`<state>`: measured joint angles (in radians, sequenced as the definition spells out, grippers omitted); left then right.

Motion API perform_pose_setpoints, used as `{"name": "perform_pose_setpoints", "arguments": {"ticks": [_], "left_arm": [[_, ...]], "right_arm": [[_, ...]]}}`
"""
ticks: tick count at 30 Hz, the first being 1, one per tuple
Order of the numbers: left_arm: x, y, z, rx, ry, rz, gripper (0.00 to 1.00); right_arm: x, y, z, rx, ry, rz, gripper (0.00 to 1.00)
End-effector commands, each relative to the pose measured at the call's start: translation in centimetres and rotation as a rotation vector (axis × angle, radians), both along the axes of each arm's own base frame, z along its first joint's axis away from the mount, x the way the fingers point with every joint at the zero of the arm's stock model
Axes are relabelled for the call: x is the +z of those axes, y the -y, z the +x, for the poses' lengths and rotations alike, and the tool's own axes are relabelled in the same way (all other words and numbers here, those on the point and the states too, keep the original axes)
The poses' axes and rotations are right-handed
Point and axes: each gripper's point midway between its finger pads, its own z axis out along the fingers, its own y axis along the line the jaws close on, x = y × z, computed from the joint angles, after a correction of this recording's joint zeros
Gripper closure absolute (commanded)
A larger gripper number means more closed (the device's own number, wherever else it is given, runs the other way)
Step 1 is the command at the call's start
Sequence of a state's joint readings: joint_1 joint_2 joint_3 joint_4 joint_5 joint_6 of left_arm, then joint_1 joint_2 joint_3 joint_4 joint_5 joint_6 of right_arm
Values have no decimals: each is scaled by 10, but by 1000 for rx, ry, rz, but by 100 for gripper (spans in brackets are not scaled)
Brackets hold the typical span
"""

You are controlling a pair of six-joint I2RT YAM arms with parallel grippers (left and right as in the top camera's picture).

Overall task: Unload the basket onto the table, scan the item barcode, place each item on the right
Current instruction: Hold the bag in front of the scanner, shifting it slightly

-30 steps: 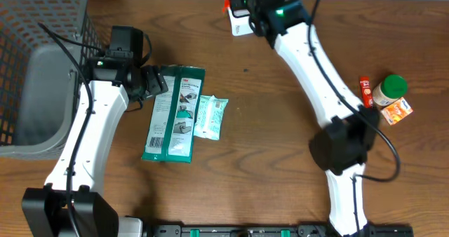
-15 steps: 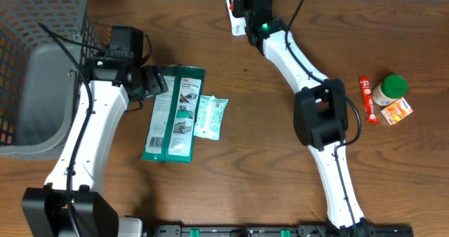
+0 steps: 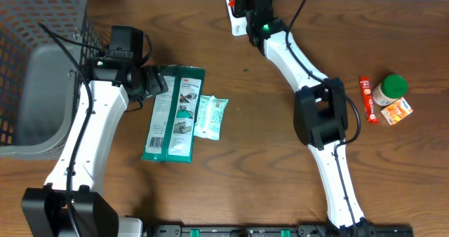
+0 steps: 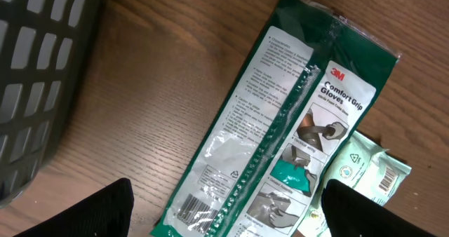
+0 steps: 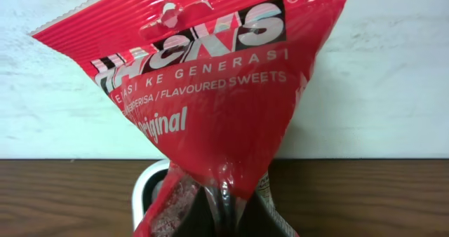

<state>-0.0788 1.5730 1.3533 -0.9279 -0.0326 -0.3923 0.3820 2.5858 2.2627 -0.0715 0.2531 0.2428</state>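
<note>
- A grey basket (image 3: 49,12) is filling the upper left of the overhead frame and walling off that corner. The left arm (image 3: 88,135) is running diagonally just beside it.
- A green glove pack (image 3: 174,114) and a pale packet (image 3: 210,116) are lying left of centre, touching each other. The left gripper (image 3: 156,81) is hanging wide-jawed over the pack's upper left corner.
- Bare table (image 3: 245,167) is lying open across the centre and lower middle.
- The right arm (image 3: 309,76) is cutting from upper centre down to lower right.
- A bottle (image 3: 390,88), a red tube (image 3: 367,97) and an orange packet (image 3: 397,112) are crowding the right edge.
- In the right wrist view a red sachet (image 5: 210,90) is covering most of the white wall (image 5: 393,69).
</note>
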Motion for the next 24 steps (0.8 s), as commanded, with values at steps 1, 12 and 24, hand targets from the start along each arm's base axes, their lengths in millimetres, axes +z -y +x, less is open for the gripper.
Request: {"name": "perform_pose_setpoints", "arguments": {"ticks": [1,12,24], "left_arm": [[7,-3,3,3,18,13,14],[7,-3,3,3,18,13,14],[7,-3,3,3,18,13,14]], "right_arm": [[12,-11,1,47,14,96,99],[-6,8,1,10,-72,170,99],[-6,6,3,39,-42,70,99]]}}
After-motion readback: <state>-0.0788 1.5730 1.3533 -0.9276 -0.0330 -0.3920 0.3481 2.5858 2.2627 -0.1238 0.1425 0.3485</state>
